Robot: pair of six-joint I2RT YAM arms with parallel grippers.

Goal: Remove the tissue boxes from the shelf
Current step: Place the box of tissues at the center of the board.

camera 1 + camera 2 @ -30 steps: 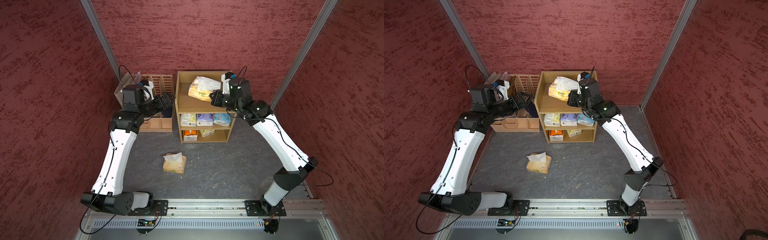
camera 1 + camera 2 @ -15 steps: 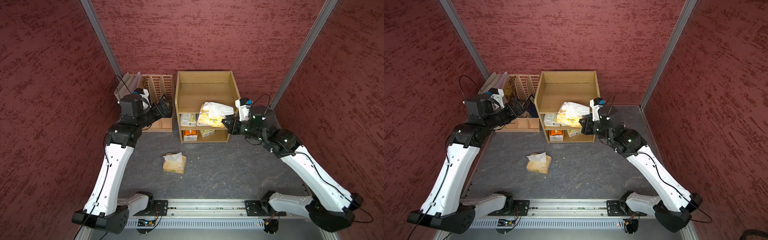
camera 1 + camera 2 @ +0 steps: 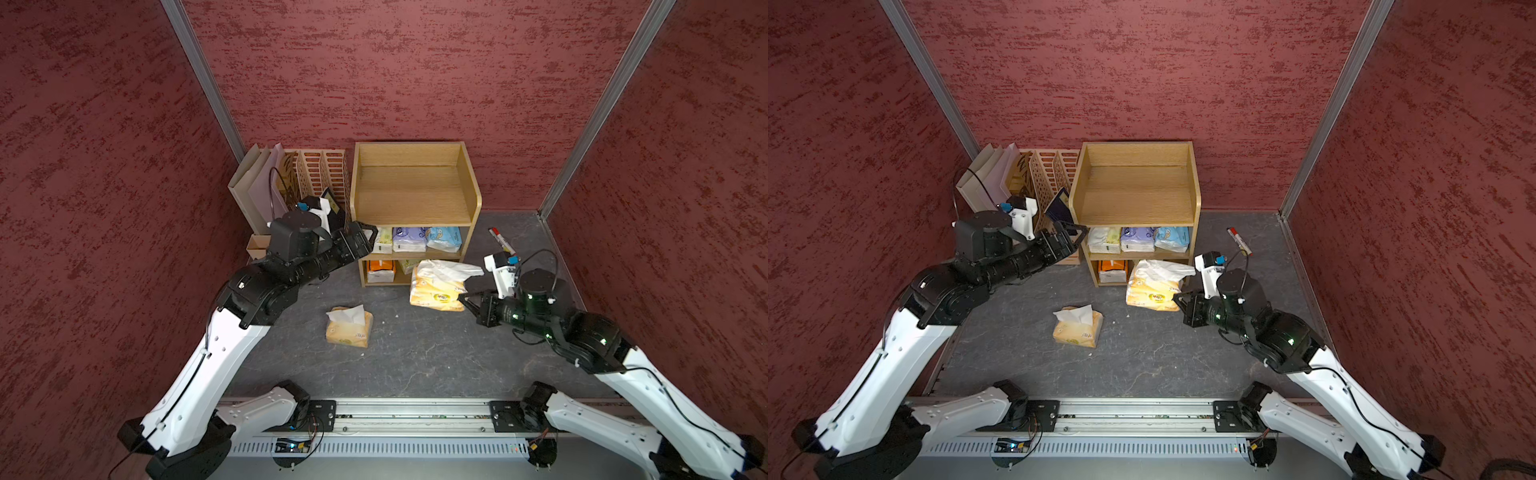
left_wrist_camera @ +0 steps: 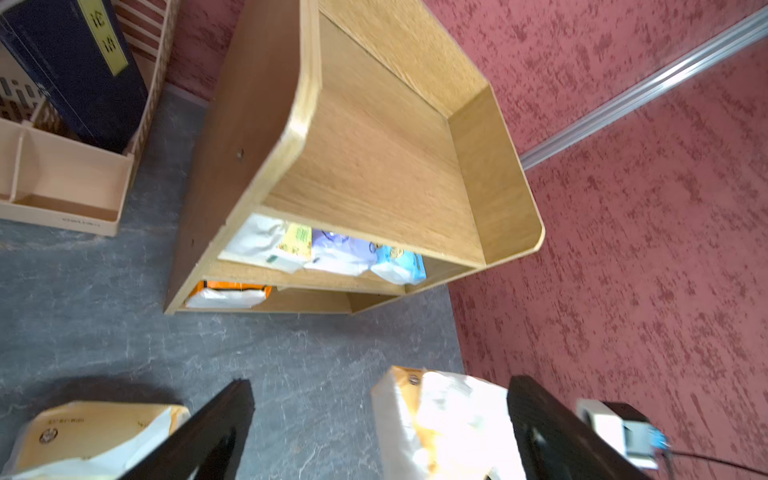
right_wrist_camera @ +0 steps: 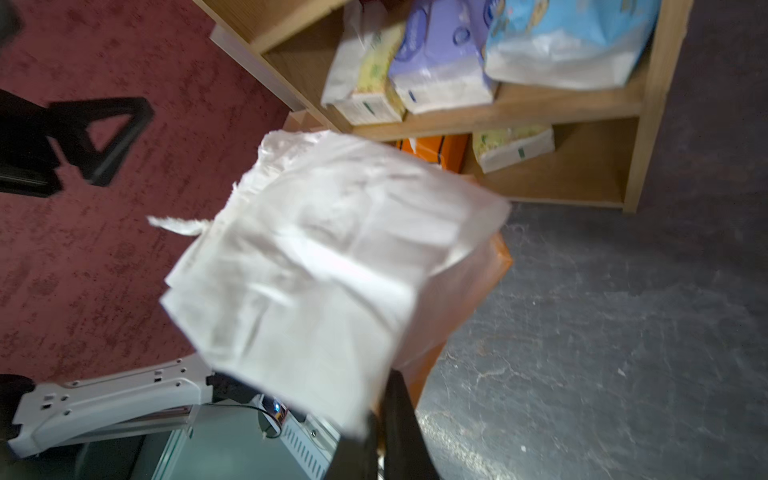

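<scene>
My right gripper (image 3: 463, 301) (image 5: 380, 411) is shut on the edge of an orange-yellow tissue pack (image 3: 436, 286) (image 5: 332, 257) with white tissue sticking out. It hangs low in front of the shelf's (image 3: 473, 195) (image 4: 374, 166) bottom right. The top tier is bare. The middle tier carries a pale yellow pack (image 3: 382, 240), a purple one (image 3: 409, 239) and a light blue one (image 3: 444, 239). An orange-and-white pack (image 3: 380, 270) lies on the bottom tier. Another orange-yellow pack (image 3: 349, 326) lies on the floor. My left gripper (image 3: 368, 237) (image 4: 380, 384) stands open beside the shelf's left wall.
A peach file organizer (image 3: 320, 174) with a dark blue booklet (image 3: 332, 208) and paper folders (image 3: 253, 187) stands left of the shelf. A red marker (image 3: 500, 241) lies on the floor to the shelf's right. The arms' metal rail (image 3: 395, 415) runs along the front.
My right arm has carried the orange-yellow pack off the top tier, down and forward to the front of the bottom tier. My left arm has drawn back and lowered a little.
</scene>
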